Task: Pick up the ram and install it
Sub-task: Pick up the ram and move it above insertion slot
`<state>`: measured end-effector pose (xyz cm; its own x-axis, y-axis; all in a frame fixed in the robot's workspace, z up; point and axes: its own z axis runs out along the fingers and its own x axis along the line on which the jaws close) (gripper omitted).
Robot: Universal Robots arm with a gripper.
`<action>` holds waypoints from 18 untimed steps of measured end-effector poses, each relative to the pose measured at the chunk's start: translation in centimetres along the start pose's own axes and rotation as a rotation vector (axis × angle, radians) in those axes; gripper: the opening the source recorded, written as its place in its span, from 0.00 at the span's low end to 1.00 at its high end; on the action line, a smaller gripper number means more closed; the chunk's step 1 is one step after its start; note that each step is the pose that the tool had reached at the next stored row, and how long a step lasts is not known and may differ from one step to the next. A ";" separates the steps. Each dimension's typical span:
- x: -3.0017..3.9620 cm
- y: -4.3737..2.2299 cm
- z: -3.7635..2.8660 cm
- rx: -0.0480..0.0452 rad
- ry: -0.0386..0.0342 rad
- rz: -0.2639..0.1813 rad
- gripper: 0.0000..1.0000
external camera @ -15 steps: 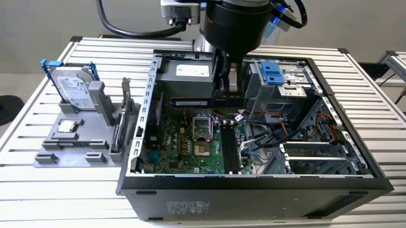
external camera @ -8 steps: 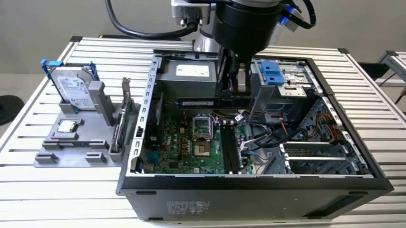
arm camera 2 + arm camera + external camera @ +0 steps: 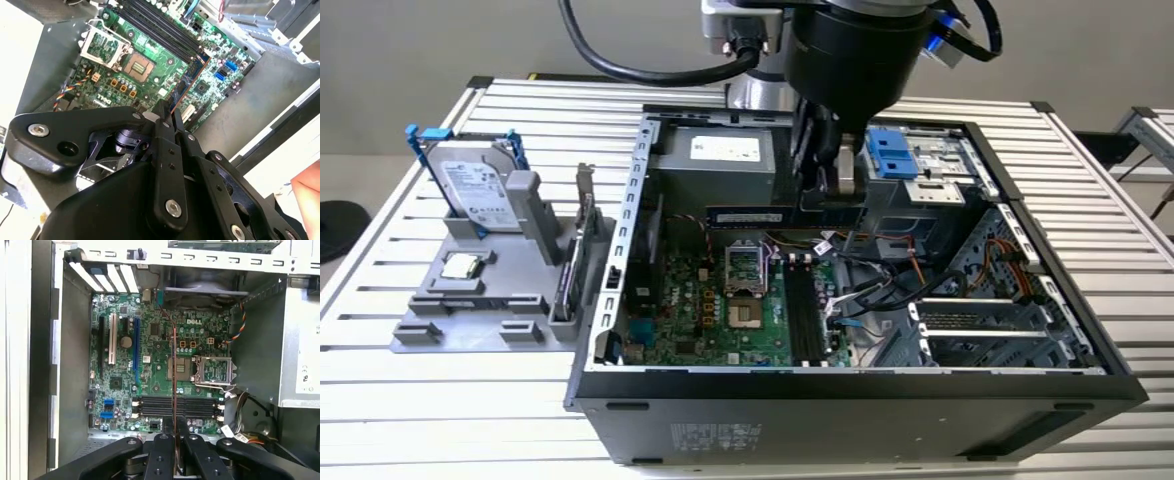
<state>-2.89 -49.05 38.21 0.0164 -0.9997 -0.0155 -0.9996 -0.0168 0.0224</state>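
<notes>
The arm (image 3: 854, 50) points straight down, wrist vertical. The end effector (image 3: 834, 205) hangs low, jaws clamped tight on one end of the ram (image 3: 747, 215), holding it level.

- Round matte-black wrist housing (image 3: 854, 45), smooth and barrel-shaped, in the exterior view.
- Thick black rubber cable (image 3: 620, 62) curves at 9 o'clock of that housing, next to a silver-grey metal connector block (image 3: 736, 30).
- Small blue fitting (image 3: 937, 40) and thin dark cable loop (image 3: 983, 30) sit at 3 o'clock of it.
- Black angular gripper (image 3: 827, 200) at 6 o'clock carries a pale metal strip.
- In both wrist views, glossy black link arms (image 3: 55, 135) (image 3: 115, 457) carry bright silver screw heads (image 3: 38, 130); the narrow black fingers (image 3: 192, 450) have small round pins.
</notes>
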 end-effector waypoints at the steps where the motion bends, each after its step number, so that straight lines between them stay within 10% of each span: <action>1: 0.00 -0.16 0.00 0.0000 0.0000 0.000 0.00; 18: 0.04 -2.71 -0.06 0.0000 0.0000 0.000 0.00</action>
<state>-0.18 -49.04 38.21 0.0165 -0.9997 -0.0156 -0.9996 -0.0168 0.0224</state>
